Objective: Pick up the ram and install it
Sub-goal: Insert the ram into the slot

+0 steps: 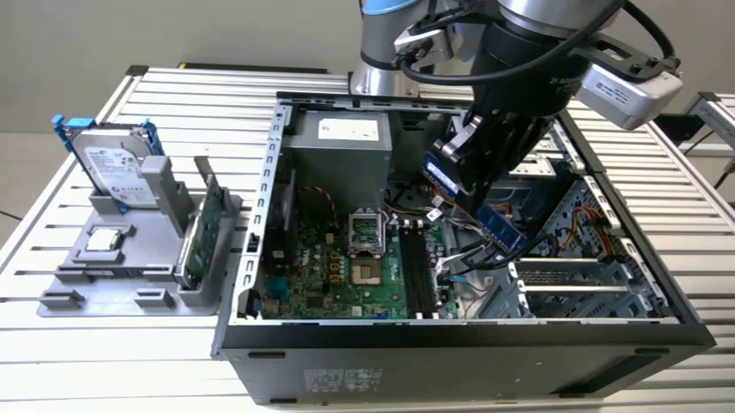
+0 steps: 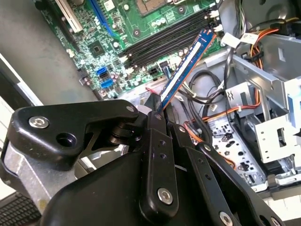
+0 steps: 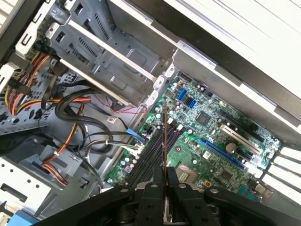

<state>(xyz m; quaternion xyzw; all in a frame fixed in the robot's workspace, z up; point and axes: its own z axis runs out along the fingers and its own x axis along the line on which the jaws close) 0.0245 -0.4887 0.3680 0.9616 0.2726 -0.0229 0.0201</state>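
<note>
The ram (image 1: 488, 215) is a slim blue stick held at a slant above the open computer case (image 1: 247, 258), with my gripper (image 1: 457, 172) shut on its middle. In the second wrist view the ram (image 2: 186, 66) juts out from my gripper (image 2: 157, 112) towards the black memory slots (image 2: 160, 44) on the green motherboard. The first wrist view shows the ram (image 3: 165, 136) edge-on, a thin line rising from the gripper (image 3: 165, 175) and at a clear angle to the slots (image 3: 149, 157). In the exterior view its lower end hangs above and to the right of the slots (image 1: 416, 271), not touching them.
A grey holder (image 1: 86, 284) on the table at the exterior view's left carries a hard drive (image 1: 115, 168) and a green card (image 1: 201, 228). Inside the case are the power supply (image 1: 344, 146), loose cables (image 1: 460, 258) beside the slots, and metal drive bays (image 1: 586, 258).
</note>
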